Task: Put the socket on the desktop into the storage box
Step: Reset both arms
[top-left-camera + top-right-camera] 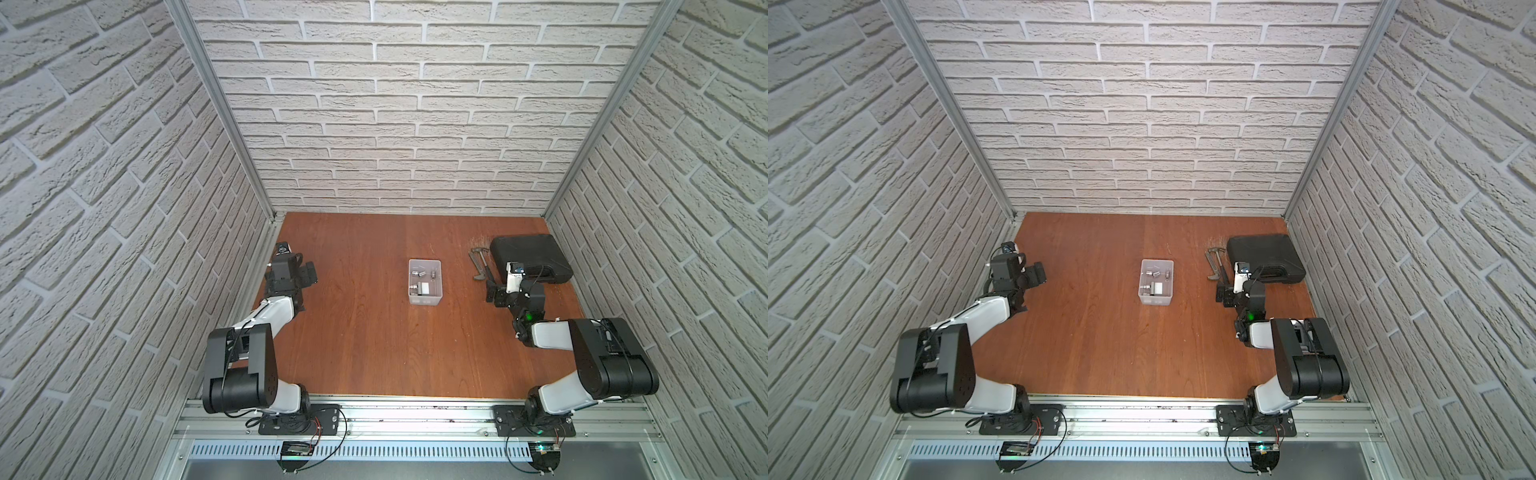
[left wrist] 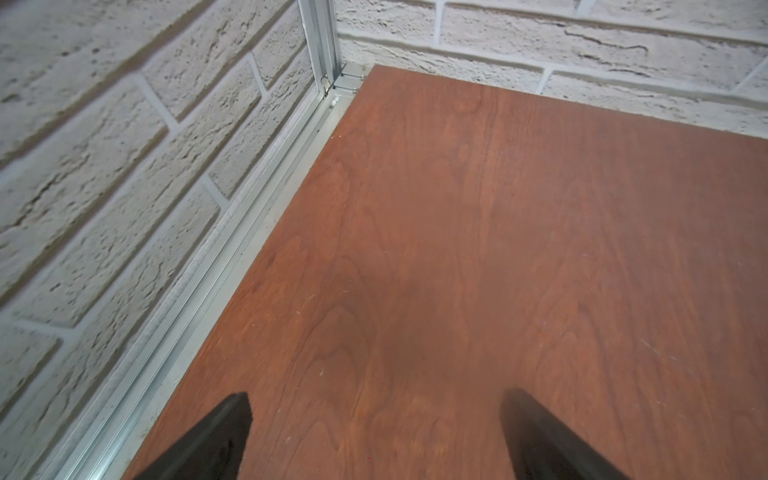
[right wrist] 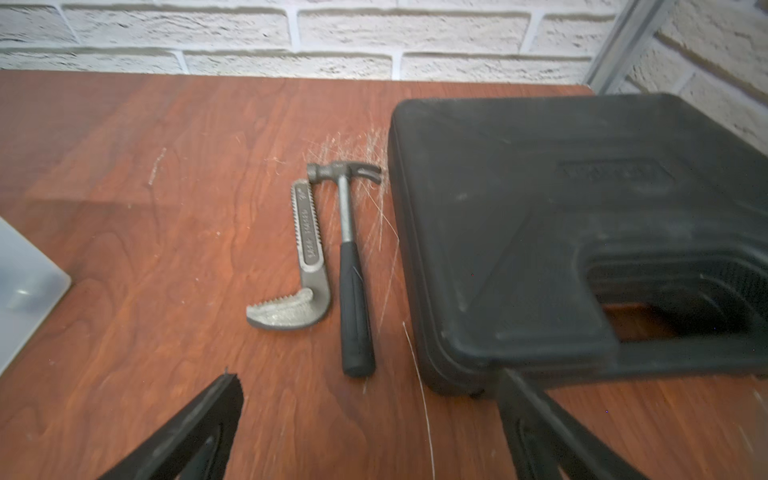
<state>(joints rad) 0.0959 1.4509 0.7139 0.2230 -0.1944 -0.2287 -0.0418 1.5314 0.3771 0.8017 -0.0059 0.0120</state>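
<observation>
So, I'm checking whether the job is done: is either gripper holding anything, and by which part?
Nothing is held. The left gripper and the right gripper both stand open and empty above the desktop.

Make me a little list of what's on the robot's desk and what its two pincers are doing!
desk: reddish-brown wood board
box: small pale bin, middle of desk
sockets: several small metal ones, inside the box
black case: closed, far right corner
hammer: flat beside the case
wrench piece: next to the hammer
left pincer: open, empty, over bare desk
right pincer: open, empty, near the hammer
</observation>
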